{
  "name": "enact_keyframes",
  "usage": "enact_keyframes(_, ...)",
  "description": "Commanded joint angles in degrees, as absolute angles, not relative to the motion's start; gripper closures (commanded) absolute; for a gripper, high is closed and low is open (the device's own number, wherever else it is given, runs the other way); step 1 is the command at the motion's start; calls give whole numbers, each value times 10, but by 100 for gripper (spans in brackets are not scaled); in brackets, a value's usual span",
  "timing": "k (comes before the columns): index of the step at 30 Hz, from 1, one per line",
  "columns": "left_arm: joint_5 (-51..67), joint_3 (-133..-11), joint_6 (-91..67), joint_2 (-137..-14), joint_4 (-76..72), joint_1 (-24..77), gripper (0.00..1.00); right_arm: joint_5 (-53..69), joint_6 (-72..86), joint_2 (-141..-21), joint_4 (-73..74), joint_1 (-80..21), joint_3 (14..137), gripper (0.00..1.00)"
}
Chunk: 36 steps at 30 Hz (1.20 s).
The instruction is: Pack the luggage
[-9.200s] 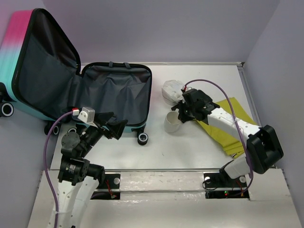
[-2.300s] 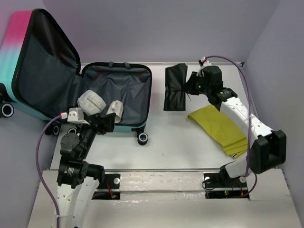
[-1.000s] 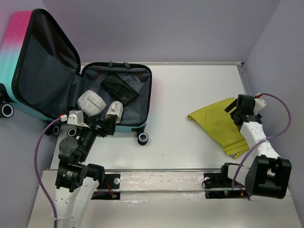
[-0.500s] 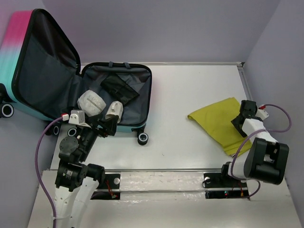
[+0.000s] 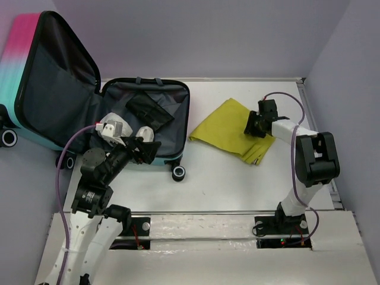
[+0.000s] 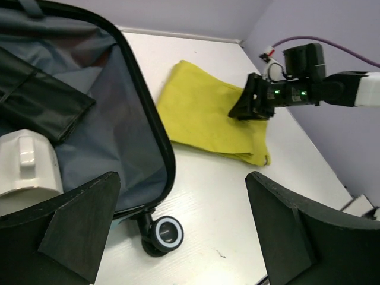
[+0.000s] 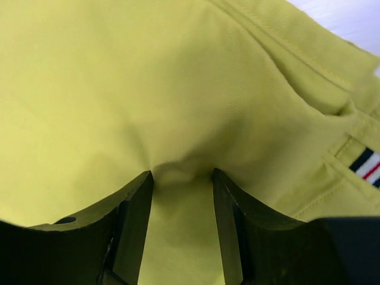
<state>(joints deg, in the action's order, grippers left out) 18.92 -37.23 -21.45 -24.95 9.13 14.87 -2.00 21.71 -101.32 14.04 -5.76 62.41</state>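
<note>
The right claw [image 5: 252, 126] pinches only a small fold of the yellow pants [image 5: 221, 122] on the bench [image 5: 237, 178], so the cloth may slip out or catch on the rim. The left claw [image 5: 144, 149] hangs wide open. The luggage [image 5: 21, 41] sits open at the left, lid up, pink and teal outside, dark grey inside, black wheels

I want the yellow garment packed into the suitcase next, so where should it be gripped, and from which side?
Pinch a fold of the yellow garment near the edge where the right gripper sits, coming down from above: it lies flat and limp on the table, so no edge stands proud to slide under. Its fingers are parting over a pucker there.
</note>
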Motion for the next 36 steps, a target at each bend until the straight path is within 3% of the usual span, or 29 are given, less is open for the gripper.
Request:
enact_keyframes(1, 250, -438, -208, -300, 57, 170, 1, -34, 179, -979, 164, -64, 577, 37)
enact_keyframes(3, 237, -445, -214, -324, 56, 184, 1, -78, 185, -952, 161, -64, 558, 19)
enact_keyframes(4, 224, -448, -221, -351, 49, 211, 1, -90, 191, -937, 160, -58, 541, 4)
enact_keyframes(5, 189, -449, -224, -365, 47, 229, 1, -97, 196, -902, 157, -58, 532, 1)
enact_keyframes(15, -60, -515, -258, -530, 7, 483, 1, -103, 294, -687, 147, -53, 400, 0)
enact_keyframes(21, -105, -568, -251, -617, 4, 516, 1, -6, 309, -757, 128, -47, 405, 0)
enact_keyframes(28, -117, -606, -241, -675, 7, 520, 1, 24, 341, -845, 94, -47, 416, 0)
enact_keyframes(29, -120, -610, -237, -679, 7, 520, 1, 24, 344, -863, 94, -42, 419, 5)
enact_keyframes(31, -127, -622, -234, -689, 9, 521, 1, 19, 345, -872, 91, -35, 422, 29)
enact_keyframes(32, -131, -627, -230, -702, 14, 521, 1, 16, 345, -875, 88, -19, 421, 44)
enact_keyframes(33, -131, -638, -228, -709, 17, 521, 1, 18, 338, -873, 88, -7, 421, 65)
enact_keyframes(36, -141, -665, -217, -743, 30, 522, 1, 8, 305, -851, 88, 45, 417, 84)
